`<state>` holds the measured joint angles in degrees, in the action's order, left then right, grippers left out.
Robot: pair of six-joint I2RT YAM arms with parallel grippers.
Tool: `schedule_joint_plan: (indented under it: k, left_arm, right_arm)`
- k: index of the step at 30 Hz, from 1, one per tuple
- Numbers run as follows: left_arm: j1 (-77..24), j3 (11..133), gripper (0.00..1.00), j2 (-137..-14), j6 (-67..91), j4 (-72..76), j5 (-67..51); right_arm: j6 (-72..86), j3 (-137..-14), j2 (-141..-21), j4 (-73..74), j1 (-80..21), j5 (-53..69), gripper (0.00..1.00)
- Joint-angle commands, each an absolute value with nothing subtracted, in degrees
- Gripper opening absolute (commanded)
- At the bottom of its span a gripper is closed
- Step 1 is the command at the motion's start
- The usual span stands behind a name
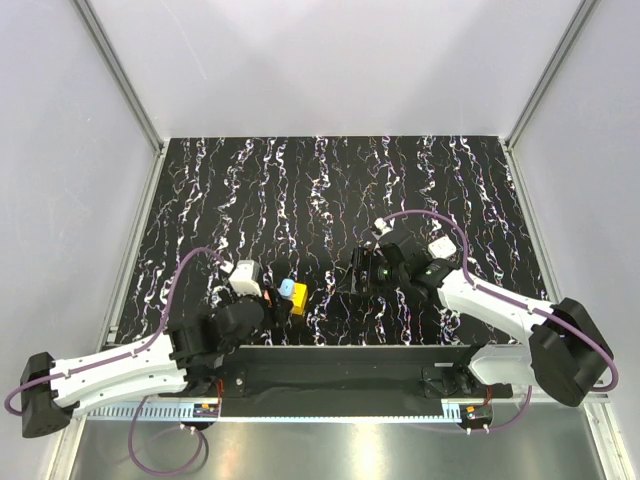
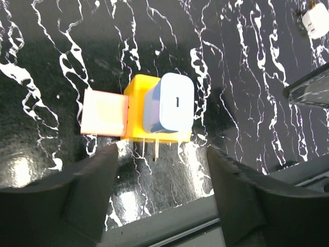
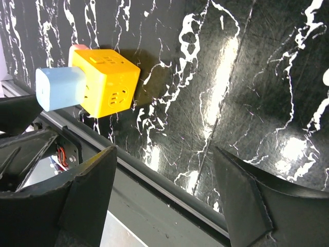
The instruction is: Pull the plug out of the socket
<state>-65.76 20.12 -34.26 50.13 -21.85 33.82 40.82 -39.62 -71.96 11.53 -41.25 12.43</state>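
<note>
Where the two arms reach out from the near edge of the bench (image 1: 300, 190), the left pincer (image 1: 270, 304) comes first. In its wrist view the left pincer (image 2: 159, 190) stands wide open with nothing in its grip. Its two dark fingers sit on the near side of the socket (image 2: 134, 90) and stop just short of it.

That socket (image 1: 299, 301), a bright yellow cube, rests on the black, white-veined marble just beyond the left fingertips. A pale blue plug (image 2: 169, 103) is seated in one of its faces, and a pink-orange piece (image 2: 104, 113) lies flat against the side next to it. From above, the plug (image 1: 287, 289) shows on the cube's left side.

Slightly farther back and well to the right, the right pincer (image 1: 358, 272) points toward the cube. Seen from its own camera, the right pincer (image 3: 164, 195) is also spread wide and holds nothing. The socket (image 3: 110, 82) and the plug (image 3: 59, 87) lie well clear of its fingers.
</note>
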Motion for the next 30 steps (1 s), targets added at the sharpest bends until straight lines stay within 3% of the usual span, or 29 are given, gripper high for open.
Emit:
schedule_joint_plan:
  k: [1, 4, 9, 11, 23, 30]
  left_arm:
    - [-65.9, 18.7, 0.61, -34.7, 49.7, -16.7, 32.2]
    - [-65.8, 17.5, 0.62, -35.8, 45.6, -11.2, 31.9]
    - [-65.8, 19.5, 0.85, -41.7, 46.5, -13.4, 34.5]
    - [-65.7, 19.2, 0.88, -43.2, 46.6, -12.3, 34.7]
    - [-64.2, 16.0, 0.92, -47.7, 41.8, -0.2, 30.2]
    - [-64.2, 17.0, 0.87, -54.2, 43.2, 8.4, 25.9]
  right_arm:
    - [39.1, -42.0, -71.8, 13.5, -41.7, 10.5, 0.82]
    - [38.2, -41.8, -70.7, 13.4, -41.7, 11.9, 0.82]
    - [37.7, -40.7, -67.9, 13.7, -41.7, 11.7, 0.83]
    - [37.5, -40.3, -66.5, 13.7, -41.7, 11.5, 0.84]
    - [37.2, -39.9, -65.4, 14.1, -41.7, 11.9, 0.84]
    - [36.9, -39.8, -65.3, 14.1, -41.7, 11.4, 0.84]
